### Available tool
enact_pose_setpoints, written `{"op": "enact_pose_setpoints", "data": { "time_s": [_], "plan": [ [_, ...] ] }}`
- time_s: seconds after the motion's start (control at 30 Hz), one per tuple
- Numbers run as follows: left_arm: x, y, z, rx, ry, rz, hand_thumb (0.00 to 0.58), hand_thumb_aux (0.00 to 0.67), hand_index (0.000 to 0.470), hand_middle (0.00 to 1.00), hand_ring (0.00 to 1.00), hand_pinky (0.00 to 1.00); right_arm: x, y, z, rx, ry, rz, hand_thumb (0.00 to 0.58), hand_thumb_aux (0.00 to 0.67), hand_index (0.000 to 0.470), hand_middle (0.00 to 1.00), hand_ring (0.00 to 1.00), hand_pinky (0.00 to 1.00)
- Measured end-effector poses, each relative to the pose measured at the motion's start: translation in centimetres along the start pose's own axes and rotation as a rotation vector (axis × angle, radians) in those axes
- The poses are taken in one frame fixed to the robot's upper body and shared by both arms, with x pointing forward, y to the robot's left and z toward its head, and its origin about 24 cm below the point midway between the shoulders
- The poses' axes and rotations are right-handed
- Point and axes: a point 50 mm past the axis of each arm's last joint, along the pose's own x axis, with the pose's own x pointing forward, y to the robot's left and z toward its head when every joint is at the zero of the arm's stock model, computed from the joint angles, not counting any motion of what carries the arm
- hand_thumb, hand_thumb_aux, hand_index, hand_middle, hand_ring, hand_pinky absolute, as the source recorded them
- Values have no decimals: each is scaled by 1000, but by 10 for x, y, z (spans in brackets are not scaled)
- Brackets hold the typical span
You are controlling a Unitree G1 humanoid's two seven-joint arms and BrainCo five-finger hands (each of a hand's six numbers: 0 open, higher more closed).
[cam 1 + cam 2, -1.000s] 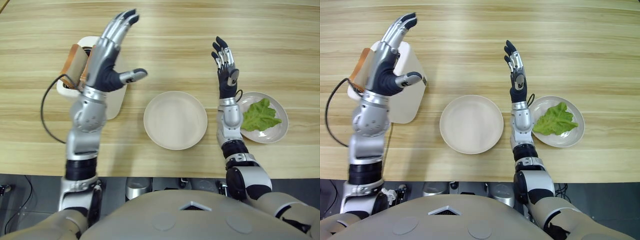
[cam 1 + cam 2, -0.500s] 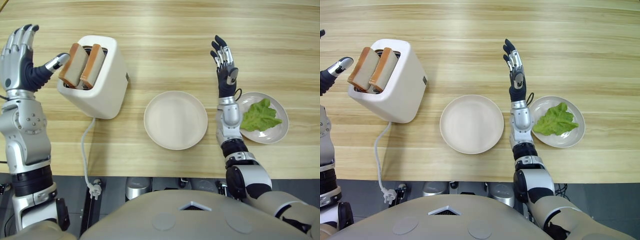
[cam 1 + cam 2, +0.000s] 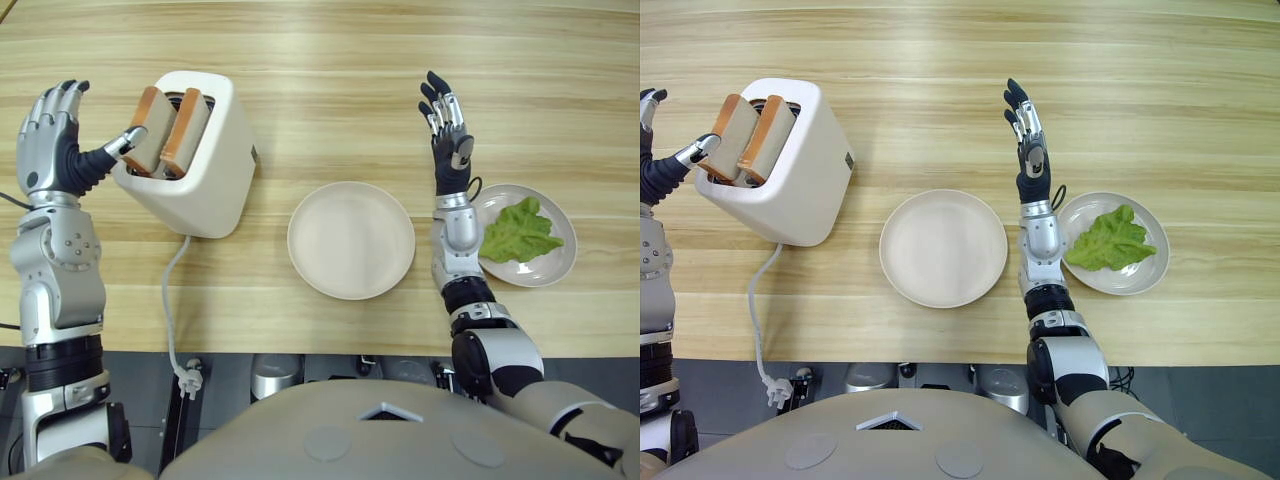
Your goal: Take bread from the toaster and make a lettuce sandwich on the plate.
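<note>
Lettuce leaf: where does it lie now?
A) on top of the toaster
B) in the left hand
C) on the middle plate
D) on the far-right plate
D: the lettuce leaf lies spread on the far-right plate, whose rim shows around it.

On the counter (image 3: 330, 60) the toaster (image 3: 215, 175) stands at the left, with two slices of bread (image 3: 148, 130) upright side by side in its slots. Its cord (image 3: 170, 300) runs from its near side across the counter and over the near edge. The empty plate (image 3: 350, 240) lies in the middle, to the right of the toaster and a little nearer. A second plate (image 3: 555, 268) sits at the right, apart from the first, with the lettuce (image 3: 518, 232) on it. The left hand (image 3: 50, 140) is just left of the toaster, its thumb at the left slice. The right hand (image 3: 450, 140) is between the two plates, slightly behind them.
</note>
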Motion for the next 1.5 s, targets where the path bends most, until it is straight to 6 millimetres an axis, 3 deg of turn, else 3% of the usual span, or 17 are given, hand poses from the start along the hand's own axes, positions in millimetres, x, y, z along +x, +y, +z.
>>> {"op": "enact_pose_setpoints", "data": {
  "time_s": [0.03, 0.07, 0.1, 0.27, 0.33, 0.57, 0.6, 0.63, 1.0, 1.5],
  "plan": [
    [0, 0, 0, 1, -1, -2, 567, 570, 391, 0, 0, 0, 0, 0, 0, 0, 0, 0, 0, 0, 0, 0, 0, 0],
    [0, 0, 0, 1, 1, -3, 540, 494, 339, 0, 0, 0, 0, 0, 0, 0, -1, 0, 0, 0, 0, 0, 0, 0],
    [0, -1, 0, 1, 2, -4, 535, 483, 332, 0, 0, 0, 0, 0, 0, -1, -1, 0, 0, 0, 0, 0, 0, 0],
    [1, -5, 5, 0, -16, -23, 549, 515, 354, 0, 0, 0, 0, 0, 0, -5, -1, 0, 0, 0, 0, 0, 0, 0],
    [1, -7, 7, -1, -18, -29, 531, 476, 327, 0, 0, 0, 0, 0, 0, -5, -1, -2, 0, 0, 0, 0, 0, 0],
    [0, -16, 12, -6, -32, -69, 530, 473, 325, 0, 0, 0, 0, 0, 0, -5, -1, -1, 0, 0, 0, 0, 0, 0],
    [0, -16, 12, -6, -31, -70, 493, 410, 281, 0, 0, 0, 0, 0, 0, -5, -1, -2, 0, 0, 0, 0, 0, 0],
    [-1, -16, 12, -8, -31, -70, 480, 391, 269, 0, 0, 0, 0, 0, 0, -5, -1, -2, 0, 0, 0, 0, 0, 0],
    [1, -8, 6, 13, -7, -51, 456, 360, 247, 0, 0, 0, 0, 3, 0, -25, -3, 14, 0, 0, 0, 0, 0, 0],
    [-2, -14, 13, -19, -32, -67, 452, 355, 244, 0, 0, 0, 0, 3, 0, -44, -6, 19, 0, 0, 0, 0, 0, 0]
  ]
}}
